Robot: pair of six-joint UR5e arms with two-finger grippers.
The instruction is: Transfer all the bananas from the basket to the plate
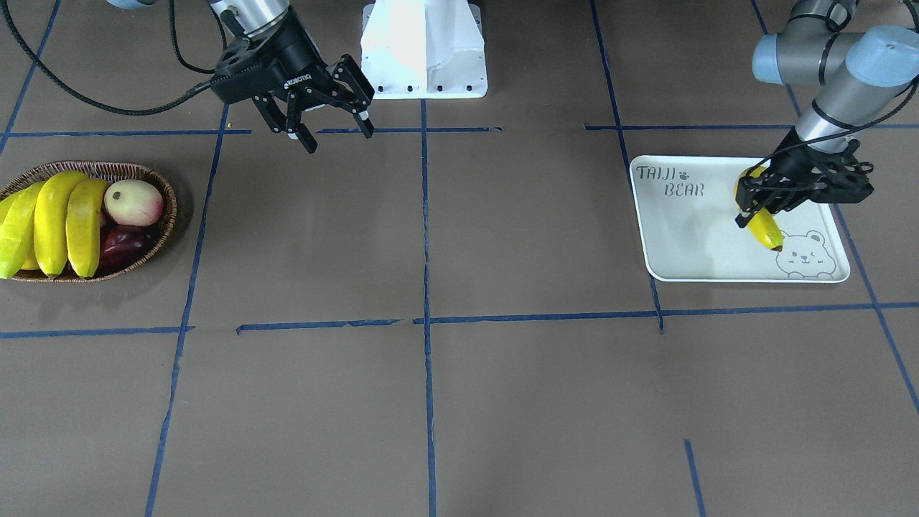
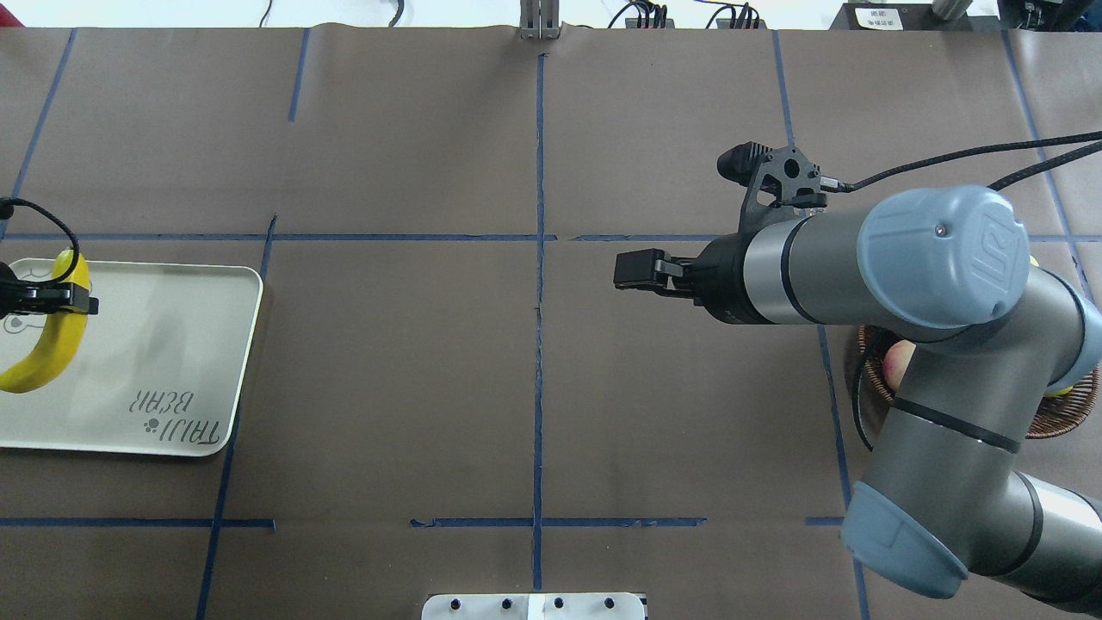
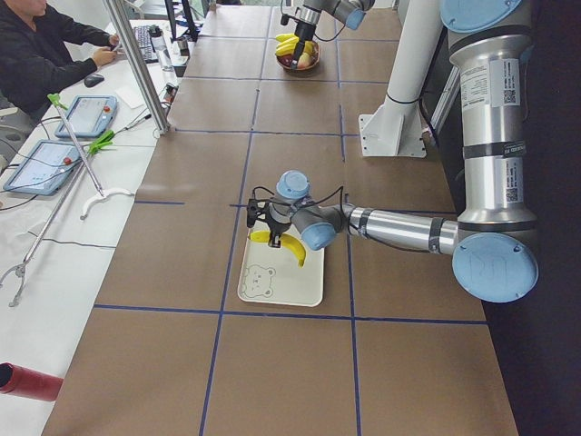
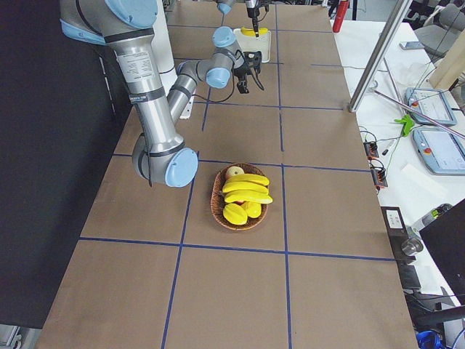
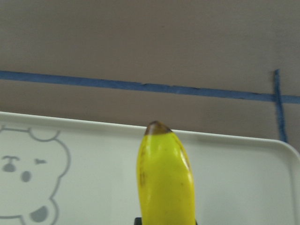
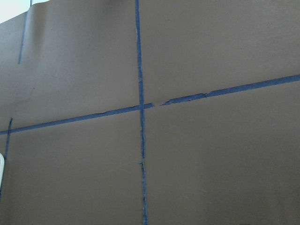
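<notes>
My left gripper (image 1: 755,207) is shut on a yellow banana (image 1: 765,228) and holds it tilted over the off-white plate (image 1: 682,237), its dark tip down near the bear outline. The left wrist view shows that banana (image 5: 165,178) above the plate (image 5: 248,178). Three more bananas (image 1: 52,219) lie side by side in the wicker basket (image 1: 143,172). My right gripper (image 1: 334,133) is open and empty, above the table between the basket and the middle. In the overhead view my right arm hides most of the basket (image 2: 1067,418).
A pale peach-like fruit (image 1: 133,202) and a dark red fruit (image 1: 123,244) lie in the basket beside the bananas. The white robot base (image 1: 423,50) stands at the table's far edge. Blue tape lines cross the brown table cover.
</notes>
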